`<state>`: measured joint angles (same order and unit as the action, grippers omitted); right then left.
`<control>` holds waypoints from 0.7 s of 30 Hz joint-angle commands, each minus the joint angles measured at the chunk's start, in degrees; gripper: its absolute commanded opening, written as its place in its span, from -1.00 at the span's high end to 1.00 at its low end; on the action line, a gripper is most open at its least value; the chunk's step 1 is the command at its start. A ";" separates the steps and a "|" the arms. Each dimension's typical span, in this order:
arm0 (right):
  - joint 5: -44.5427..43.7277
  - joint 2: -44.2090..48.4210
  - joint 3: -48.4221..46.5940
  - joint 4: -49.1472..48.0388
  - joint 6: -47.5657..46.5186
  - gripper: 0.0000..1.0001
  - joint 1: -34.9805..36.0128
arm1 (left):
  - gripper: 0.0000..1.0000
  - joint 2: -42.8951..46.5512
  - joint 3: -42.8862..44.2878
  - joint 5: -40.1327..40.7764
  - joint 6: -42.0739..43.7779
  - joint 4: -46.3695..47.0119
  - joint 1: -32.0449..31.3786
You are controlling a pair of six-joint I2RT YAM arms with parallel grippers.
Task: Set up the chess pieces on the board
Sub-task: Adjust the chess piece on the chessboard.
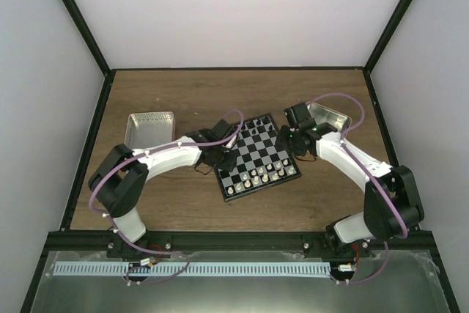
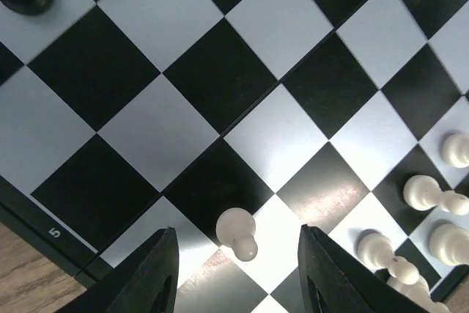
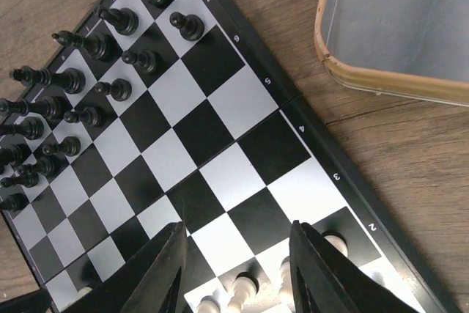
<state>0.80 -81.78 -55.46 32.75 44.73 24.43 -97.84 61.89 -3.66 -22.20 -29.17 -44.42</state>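
The board [image 1: 258, 157] lies mid-table, tilted. Cream-white chess pieces [image 1: 258, 177] stand along its near rows, black ones at the far corner. My left gripper [image 1: 224, 160] is open at the board's left edge. In the left wrist view its jaws straddle a white pawn [image 2: 237, 232] standing on the board [image 2: 183, 78], without touching it; more white pieces [image 2: 423, 194] stand to the right. My right gripper [image 1: 294, 150] is open and empty over the board's right side. In the right wrist view, white pieces [image 3: 245, 288] stand below its jaws on the board [image 3: 220, 108].
A grey tray [image 1: 149, 128] sits at the back left. A tan-rimmed tray [image 1: 330, 119] sits behind the right arm, seen in the right wrist view [image 3: 396, 20]. Black chessmen [image 3: 69, 78] fill the board's far rows. Black frame posts border the table.
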 commanded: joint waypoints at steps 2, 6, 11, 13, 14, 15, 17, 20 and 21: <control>-3.71 3.19 0.77 -1.88 -0.96 0.19 -0.51 | 0.17 -2.53 2.73 -0.03 -1.00 -2.95 -0.40; -4.28 4.32 1.42 -2.23 -0.90 0.20 -0.52 | 0.31 -3.43 3.39 0.84 -1.18 -3.57 -0.65; -4.39 5.05 2.26 -2.23 -0.79 0.20 -0.51 | 0.40 -5.33 5.22 2.35 -1.28 -4.17 -0.75; -4.54 5.49 2.62 -2.18 -0.78 0.20 -0.52 | 0.44 -6.17 6.19 2.57 -0.98 -4.57 -0.79; -4.73 5.72 2.71 -2.14 -0.70 0.20 -0.52 | 0.50 -6.41 6.51 2.72 -0.86 -4.77 -0.88; -4.89 6.01 2.89 -2.06 -0.71 0.20 -0.52 | 0.56 -6.66 6.76 2.84 -0.69 -4.95 -0.91; -5.13 6.50 3.11 -2.05 -0.61 0.20 -0.47 | 0.66 -6.96 7.03 3.44 -0.49 -6.02 -1.15; -5.57 7.25 3.23 -1.78 -0.52 0.19 -0.51 | 0.72 -6.40 6.80 3.65 -0.36 -8.71 -1.50; -5.73 7.43 3.24 -1.67 -0.52 0.19 -0.51 | 0.74 -5.84 6.22 3.80 -0.20 -9.41 -1.75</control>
<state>-2.72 -76.29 -52.47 30.96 44.40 24.43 -104.31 67.75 -1.06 -23.16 -34.52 -45.32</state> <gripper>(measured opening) 0.403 0.147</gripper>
